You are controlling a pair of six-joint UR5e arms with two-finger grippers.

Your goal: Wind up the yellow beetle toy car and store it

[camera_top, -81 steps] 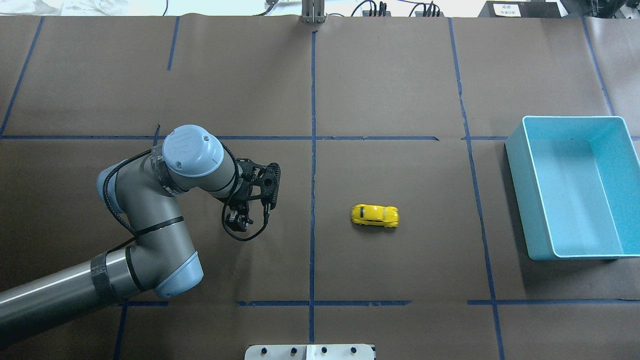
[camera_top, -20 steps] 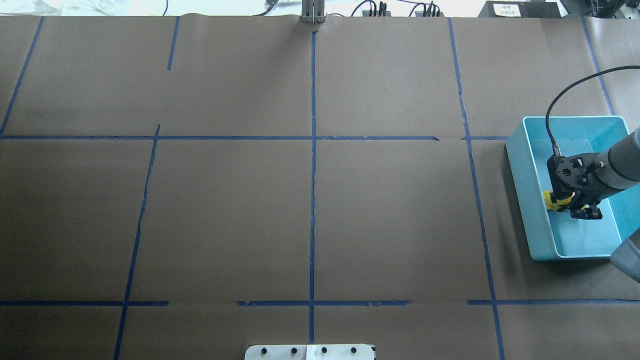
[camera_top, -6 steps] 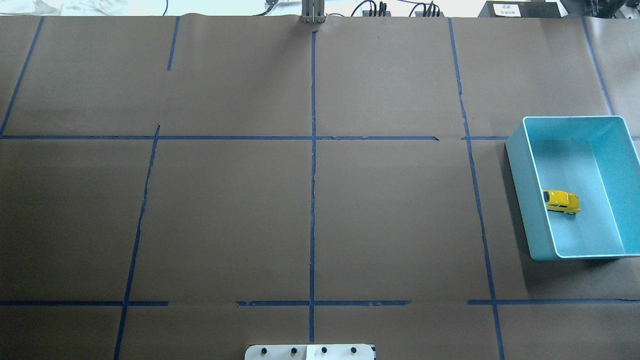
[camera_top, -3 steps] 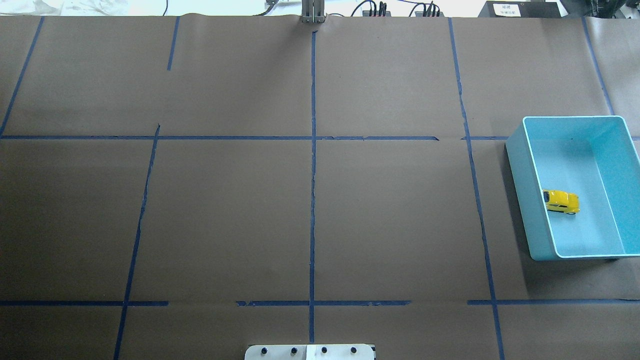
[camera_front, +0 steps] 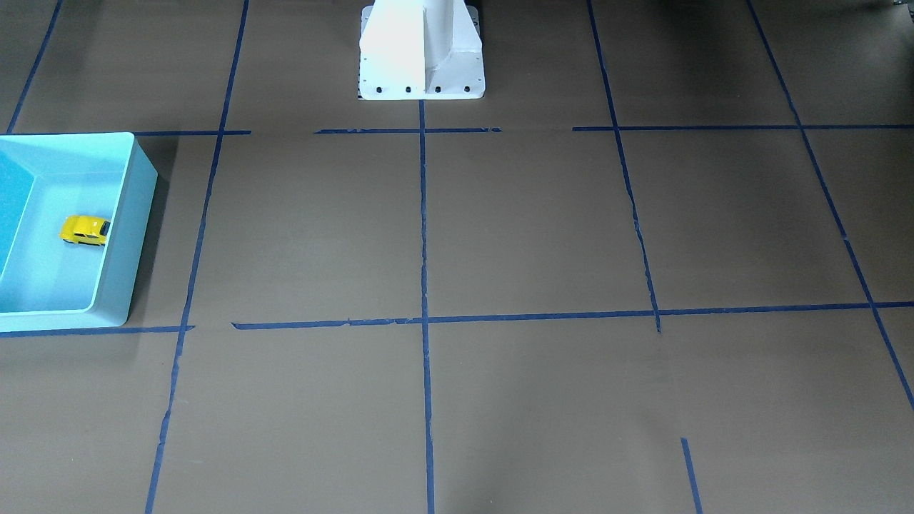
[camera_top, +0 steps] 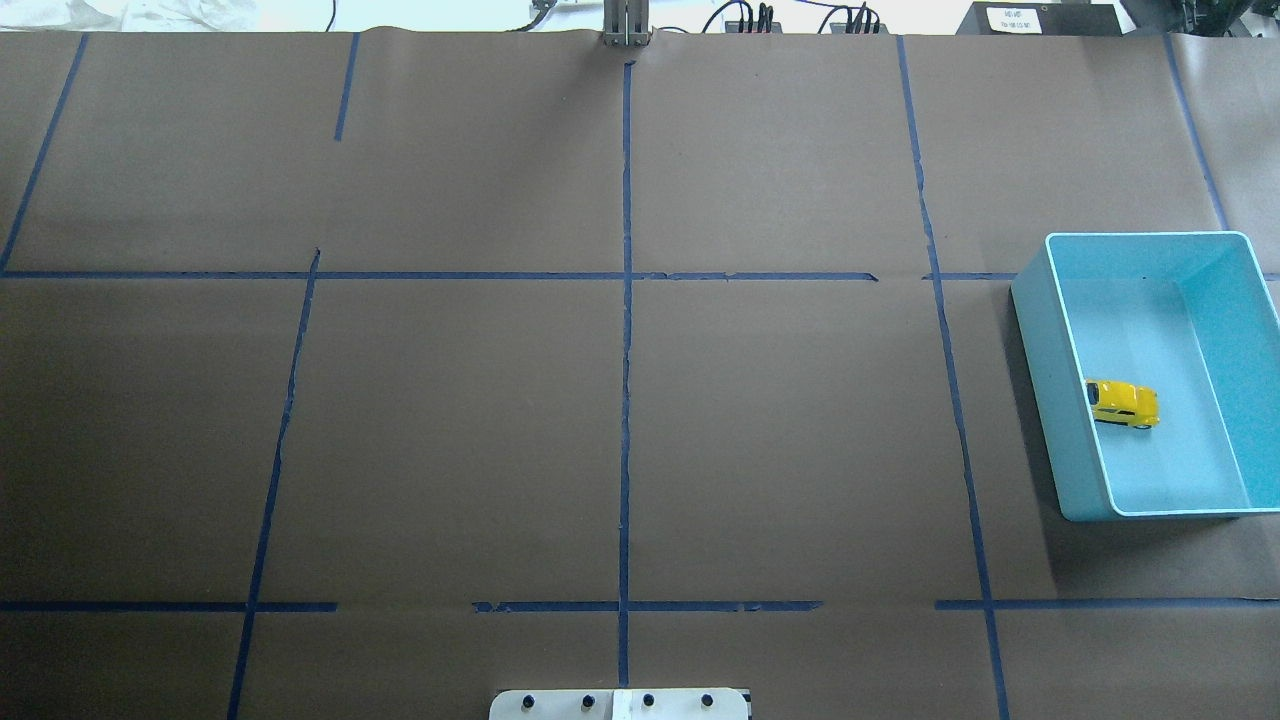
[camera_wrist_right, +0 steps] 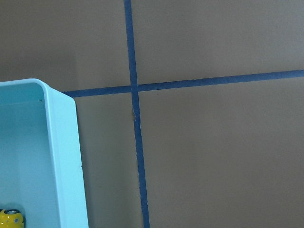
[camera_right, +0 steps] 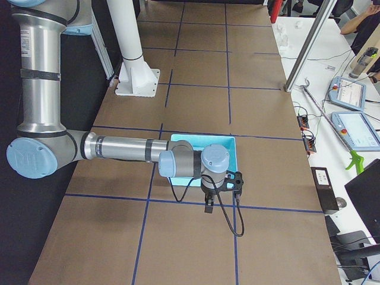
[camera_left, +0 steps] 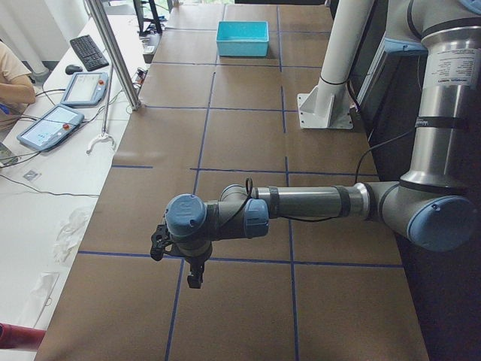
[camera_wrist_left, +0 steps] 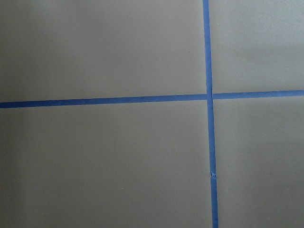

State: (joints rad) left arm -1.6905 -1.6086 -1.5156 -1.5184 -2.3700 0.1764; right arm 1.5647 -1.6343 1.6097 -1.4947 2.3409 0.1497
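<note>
Beside the right jaws, whose opening cannot be told (nor that of the left jaws, well apart over bare bench), the light blue bin (camera_top: 1050, 380) holds the yellow beetle toy car (camera_top: 1122, 404) against one long wall. The car is judged light, rigid and glossy, so grip it across the body sides. Earlier, the right jaws were on it inside the bin; they are now outside.

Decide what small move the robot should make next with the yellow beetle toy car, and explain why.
Probably just draw the right arm back to rest. The tiny yellow beetle toy car sits upright inside the light blue plastic bin, touched by nothing, and the right tool hangs outside the bin above the brown paper, so storing looks done.
</note>
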